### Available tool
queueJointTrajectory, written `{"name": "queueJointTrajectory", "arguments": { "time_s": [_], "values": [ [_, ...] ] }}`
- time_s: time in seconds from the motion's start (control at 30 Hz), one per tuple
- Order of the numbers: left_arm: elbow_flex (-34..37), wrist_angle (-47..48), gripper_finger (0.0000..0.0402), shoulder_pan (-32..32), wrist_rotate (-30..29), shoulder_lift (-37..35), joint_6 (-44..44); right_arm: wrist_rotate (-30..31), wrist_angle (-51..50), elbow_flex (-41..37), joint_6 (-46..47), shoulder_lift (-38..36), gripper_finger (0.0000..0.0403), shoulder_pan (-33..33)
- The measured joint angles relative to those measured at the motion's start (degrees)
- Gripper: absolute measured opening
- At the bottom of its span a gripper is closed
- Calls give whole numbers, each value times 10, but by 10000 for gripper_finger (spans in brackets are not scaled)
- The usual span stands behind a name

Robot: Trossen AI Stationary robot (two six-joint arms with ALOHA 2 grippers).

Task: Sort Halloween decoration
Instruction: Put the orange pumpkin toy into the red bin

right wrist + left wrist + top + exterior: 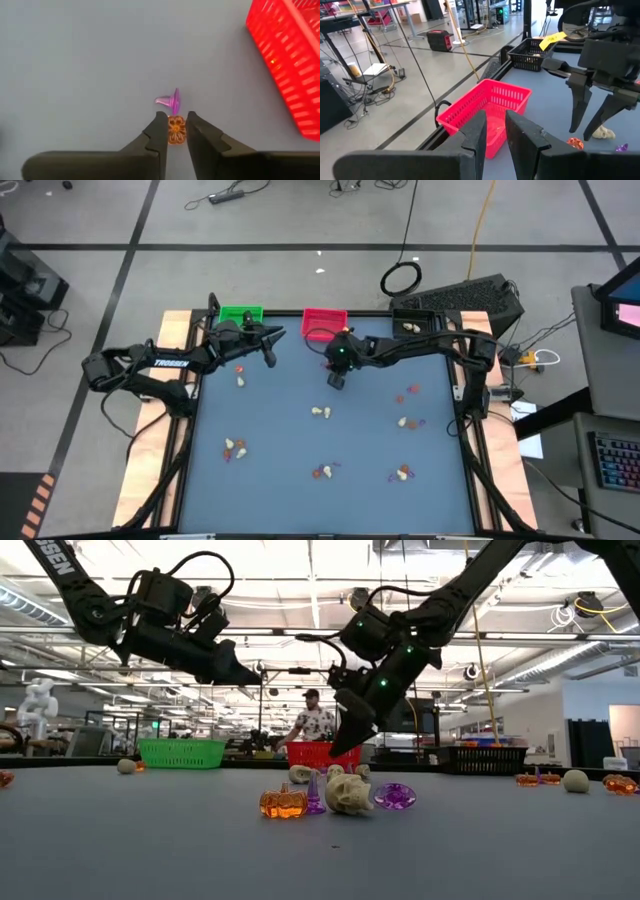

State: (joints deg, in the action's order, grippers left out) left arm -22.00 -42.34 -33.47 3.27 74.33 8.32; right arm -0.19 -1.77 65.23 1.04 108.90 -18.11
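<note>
R gripper point(176, 117) far-centre, just near of red tray point(290, 60); fingers nearly shut, over orange pumpkin point(176, 129). Purple hat point(170, 101) touches it, so lift straight up and don't drag. L gripper point(494, 117) waits far-left, narrow gap, holding nothing.

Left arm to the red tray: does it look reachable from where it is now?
Probably yes. The left gripper points at the red tray, with only bare table between them. The right gripper hangs off to one side, not across that line.

red tray point(287, 60) cut off by edge
</note>
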Motion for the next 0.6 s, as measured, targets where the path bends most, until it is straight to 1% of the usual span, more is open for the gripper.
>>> {"name": "queueJointTrajectory", "arguments": {
  "time_s": [0.13, 0.37, 0.6],
  "values": [
    [0, 0, 77, 0, 0, 0, 0, 1, -2, 0, 6, 0, 46, 0],
    [0, 0, 77, 0, 0, 0, 0, -1, -6, 0, 28, 0, 53, 0],
    [0, 0, 77, 0, 0, 0, 0, -1, -16, 0, 42, 5, 45, -2]
  ]
}}
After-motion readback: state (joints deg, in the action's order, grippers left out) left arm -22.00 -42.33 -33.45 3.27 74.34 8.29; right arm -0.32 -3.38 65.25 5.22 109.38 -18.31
